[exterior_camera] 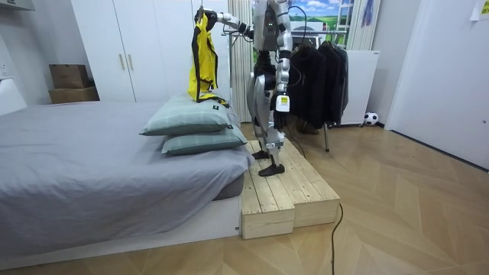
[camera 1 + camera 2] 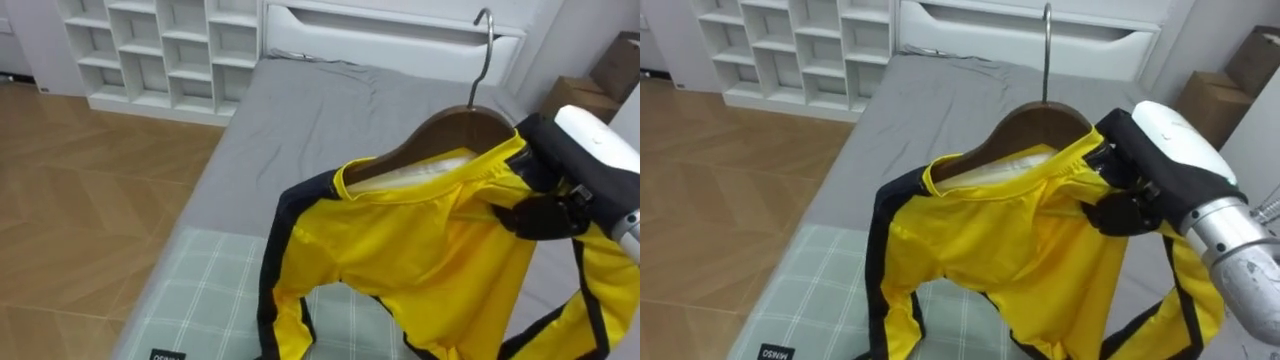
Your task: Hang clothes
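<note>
The one piece of print in sight is a small black label (image 2: 167,354) with white lettering on the checked pillow (image 2: 200,290), well below and to the left of the right hand (image 2: 545,215). Its letters are too small to make out. Nothing legible shows on the yellow top (image 2: 420,250) that this hand grips, nor on the cardboard boxes (image 2: 585,95) beyond the hand.

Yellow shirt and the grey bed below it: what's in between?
Two stacked pillows lie on the bed under the shirt, clearest in the room view.

Hanger (image 2: 460,128) shoulders under yellow garment (image 2: 420,250); its hem past bottom edge
</note>
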You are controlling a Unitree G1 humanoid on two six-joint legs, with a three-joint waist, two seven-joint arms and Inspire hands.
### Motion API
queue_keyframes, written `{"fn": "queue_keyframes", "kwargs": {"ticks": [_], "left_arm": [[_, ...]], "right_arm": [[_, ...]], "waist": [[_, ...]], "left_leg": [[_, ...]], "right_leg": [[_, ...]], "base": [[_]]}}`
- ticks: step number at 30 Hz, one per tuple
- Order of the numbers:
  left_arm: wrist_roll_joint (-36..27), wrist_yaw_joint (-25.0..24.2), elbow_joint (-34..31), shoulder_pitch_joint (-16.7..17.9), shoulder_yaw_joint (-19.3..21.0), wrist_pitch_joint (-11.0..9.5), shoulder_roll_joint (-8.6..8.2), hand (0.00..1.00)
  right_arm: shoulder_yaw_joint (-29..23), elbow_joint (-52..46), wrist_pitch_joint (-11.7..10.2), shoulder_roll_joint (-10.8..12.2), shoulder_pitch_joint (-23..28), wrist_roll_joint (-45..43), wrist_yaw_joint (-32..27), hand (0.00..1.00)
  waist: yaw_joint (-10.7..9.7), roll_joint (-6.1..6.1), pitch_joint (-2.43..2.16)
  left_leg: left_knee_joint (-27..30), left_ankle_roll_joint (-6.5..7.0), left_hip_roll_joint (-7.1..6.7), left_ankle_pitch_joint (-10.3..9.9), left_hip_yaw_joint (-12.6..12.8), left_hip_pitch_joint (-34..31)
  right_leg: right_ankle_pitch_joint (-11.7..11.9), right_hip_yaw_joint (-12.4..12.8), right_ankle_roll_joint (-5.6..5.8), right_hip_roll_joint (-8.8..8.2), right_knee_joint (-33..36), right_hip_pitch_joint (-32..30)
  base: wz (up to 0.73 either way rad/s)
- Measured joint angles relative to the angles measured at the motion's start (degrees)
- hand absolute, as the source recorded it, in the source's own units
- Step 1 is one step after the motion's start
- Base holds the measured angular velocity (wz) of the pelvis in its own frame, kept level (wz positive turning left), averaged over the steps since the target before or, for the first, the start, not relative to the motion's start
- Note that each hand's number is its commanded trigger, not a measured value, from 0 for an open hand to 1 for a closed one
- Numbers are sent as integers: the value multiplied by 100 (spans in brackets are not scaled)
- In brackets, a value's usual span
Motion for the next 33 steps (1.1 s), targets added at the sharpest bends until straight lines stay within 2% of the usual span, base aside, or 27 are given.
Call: {"fn": "queue_keyframes", "kwargs": {"ticks": [3, 13, 22, 25, 27, 29, 31, 33], "left_arm": [[10, -63, -1, -40, -34, 29, -1, 0], [8, 59, 5, -135, -139, 24, 5, 0], [11, 86, 24, -108, -138, 35, 7, 0], [26, 86, 17, -102, -138, 76, 22, 0], [234, 85, 3, -91, -132, 109, 24, 0], [381, 79, 3, -81, -139, 142, 23, 0], [525, 76, 13, -82, -138, 149, 24, 0], [649, 57, 14, -77, -145, 174, 23, 0]], "right_arm": [[1, -159, 66, 5, 40, -151, 140, 100], [2, -234, 63, 138, 421, -168, 159, 100], [1, -231, 69, 204, 666, -172, 159, 100], [1, -231, 70, 282, 725, -175, 111, 100], [-4, -224, 71, 470, 794, -254, 62, 100], [-9, -189, 71, 578, 858, -334, 42, 100], [-24, -157, 94, 595, 931, -376, 16, 100], [-86, -151, 106, 596, 988, -421, 2, 100]], "waist": [[-40, 7, 8], [-39, -12, -8], [-23, 12, 4], [-39, 11, 3], [-45, -16, -15], [-73, 4, -6], [-95, -1, -11], [-127, 11, -9]], "left_leg": [[1, 5, 2, -15, 0, -11], [2, 5, 2, -15, 12, 3], [6, 10, 4, -27, 122, -9], [10, 12, 4, -29, 147, -11], [10, 13, 10, -29, 197, 12], [14, 21, 13, -41, 238, 31], [15, 31, 16, -56, 288, 34], [17, 32, 42, -91, 456, 21]], "right_leg": [[-1, -25, 1, -4, -2, -2], [-1, -3, 2, -1, 6, 0], [-1, 60, 2, -8, 29, -78], [-1, 64, 2, -11, 17, -80], [-1, 119, 2, -3, 12, -82], [0, 153, 2, 1, 12, -74], [1, 217, 5, 8, 18, -96], [15, 362, 13, 34, 77, -221]], "base": [[0], [0], [-7], [-3], [-10], [-11], [-16], [-34]]}}
